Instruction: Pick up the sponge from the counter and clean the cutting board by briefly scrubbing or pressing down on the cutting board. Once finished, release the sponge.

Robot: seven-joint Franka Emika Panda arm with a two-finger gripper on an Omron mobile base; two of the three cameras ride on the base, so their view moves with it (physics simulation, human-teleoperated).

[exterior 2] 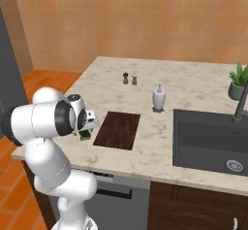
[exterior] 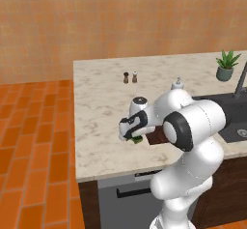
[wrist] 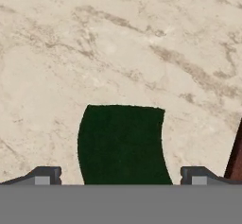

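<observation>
Two dark finger tips are standing wide apart at the bottom of the hand view, and the sponge (wrist: 122,142) is lying directly between them, its dark green top running straight ahead of the gripper (wrist: 122,176) along the line of sight. Neither tip is touching the block yet; bare counter (wrist: 118,43) is showing in the gap on each side. The sponge's long axis appears to be pointing away from the hand, so the jaws are straddling its shorter width, which looks like the right way to close on it.

From the base views, the gripper (exterior: 132,134) is hanging low over the sponge (exterior 2: 85,136), which is resting on the counter just beside the cutting board (exterior 2: 117,129). In the hand view the board's dark brown edge (wrist: 235,152) is sitting just off to the right of the right-hand tip. Judging from this, the carry after the grasp will be a short sideways shift toward that edge.
</observation>
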